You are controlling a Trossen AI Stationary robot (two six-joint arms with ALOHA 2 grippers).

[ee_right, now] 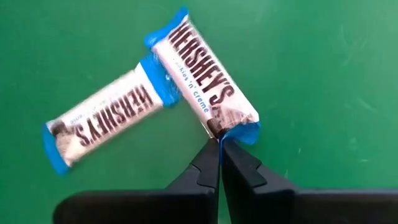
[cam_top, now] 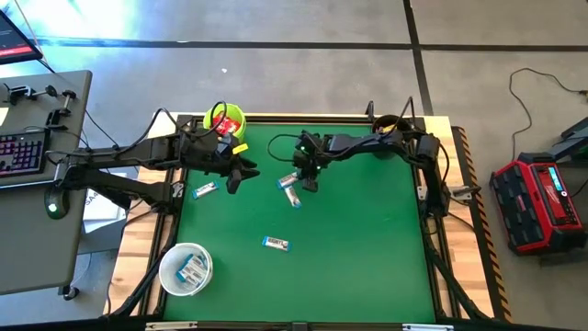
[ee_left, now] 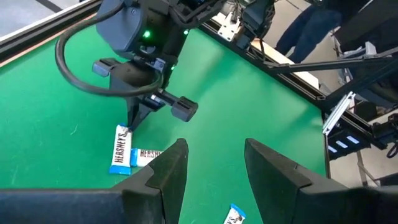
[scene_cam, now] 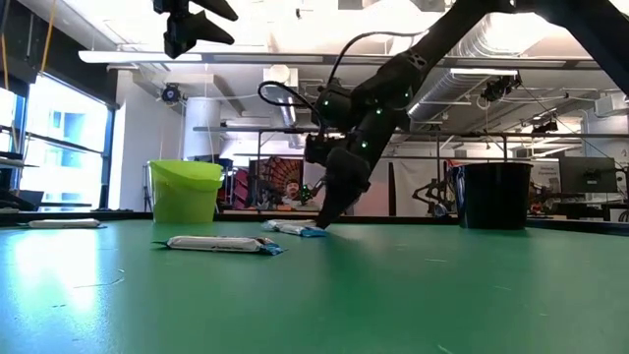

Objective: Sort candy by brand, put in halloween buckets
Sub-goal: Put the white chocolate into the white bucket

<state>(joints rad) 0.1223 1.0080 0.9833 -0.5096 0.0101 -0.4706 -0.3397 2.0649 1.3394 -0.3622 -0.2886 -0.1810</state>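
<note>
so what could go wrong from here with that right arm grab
1. The right gripper has its jaws shut on only the crimped end of one white-and-blue bar, a thin hold that may slip on lifting.
2. That bar touches a second bar at one end, so lifting might drag or shift the second one.
3. The left gripper hovers close by with jaws apart; the arms could crowd each other over the green table.

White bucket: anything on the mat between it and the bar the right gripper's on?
Possibly. A loose bar lies on the mat roughly between the pinched bar and the white bucket. The right gripper is shut on the pinched bar's wrapper end.
</note>
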